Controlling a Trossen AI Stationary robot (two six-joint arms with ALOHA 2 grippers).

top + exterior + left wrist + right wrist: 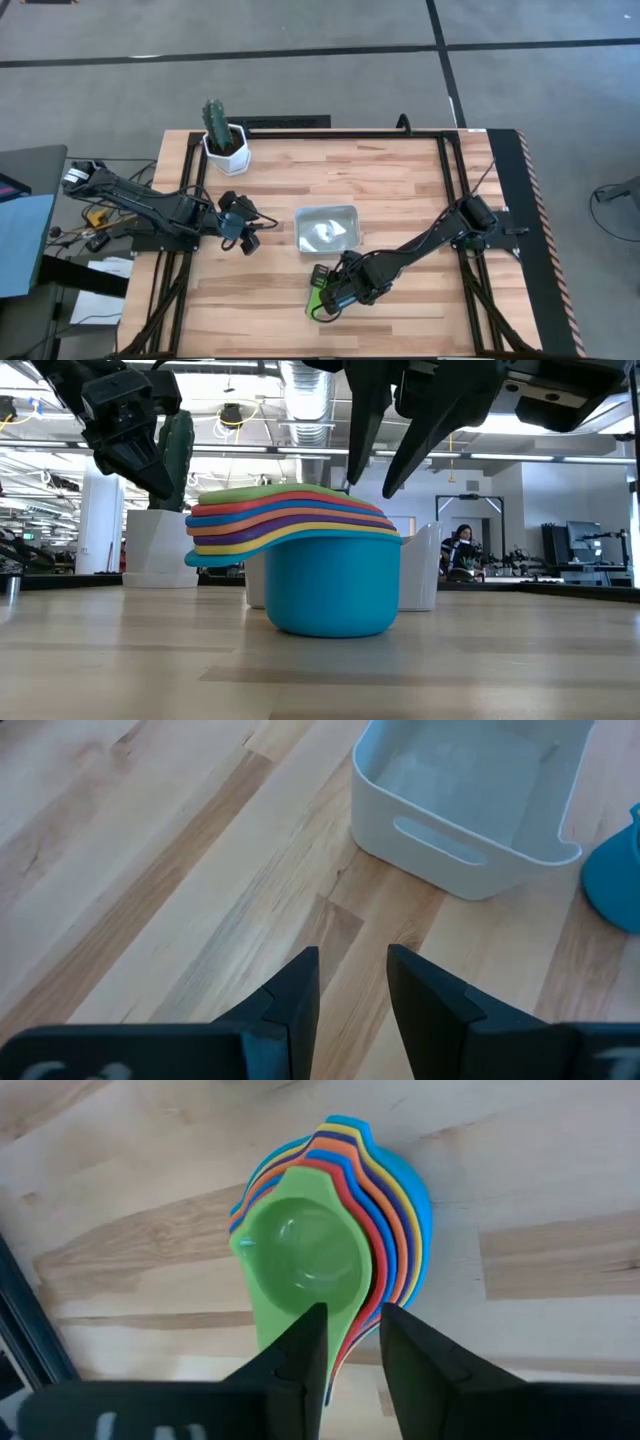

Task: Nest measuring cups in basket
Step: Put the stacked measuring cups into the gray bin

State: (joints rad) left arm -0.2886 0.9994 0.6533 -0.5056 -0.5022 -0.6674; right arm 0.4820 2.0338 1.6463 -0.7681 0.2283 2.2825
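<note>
A robotics lab in an open industrial hall. Beyond the far edge of the bench run exposed ceiling ducts and strip lights, with a person seated among monitors.

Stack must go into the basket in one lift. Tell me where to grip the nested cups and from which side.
Grip the fanned handles of the nested cups, coming from above where the right gripper hovers: they overhang the teal bowl as one flat bundle, narrower than the round bowl.
</note>
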